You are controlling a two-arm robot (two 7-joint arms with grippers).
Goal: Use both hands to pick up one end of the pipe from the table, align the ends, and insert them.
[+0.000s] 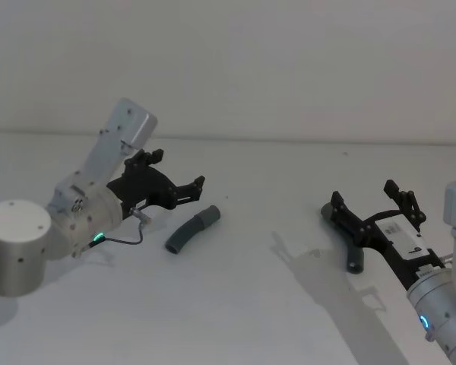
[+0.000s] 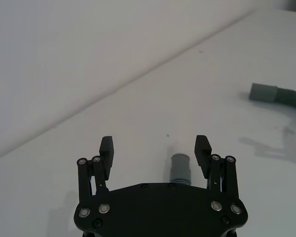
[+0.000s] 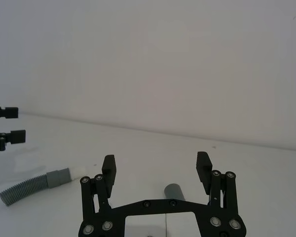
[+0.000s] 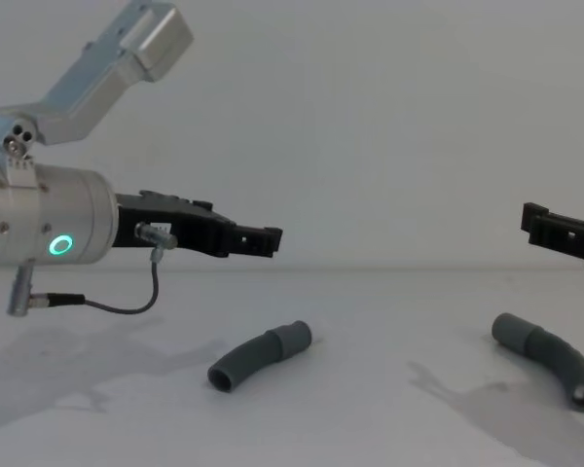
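Observation:
Two curved dark grey pipe pieces lie apart on the white table (image 1: 258, 304). The left piece (image 1: 192, 230) (image 4: 260, 356) has a ribbed stretch and a smooth cuff; the right wrist view shows this piece (image 3: 34, 183) with a pale patch at the cuff's tip. My left gripper (image 1: 178, 169) (image 4: 263, 238) hovers open above and behind it, with its cuff (image 2: 180, 169) below the fingers. The right piece (image 4: 550, 358) (image 1: 355, 258) lies partly under my right gripper (image 1: 363, 194) (image 3: 156, 165), which is open and above it, holding nothing.
The table runs back to a plain pale wall. A thin cable (image 1: 125, 239) loops below the left wrist. Bare table lies between the two pieces, crossed by the arms' shadows (image 1: 304, 262).

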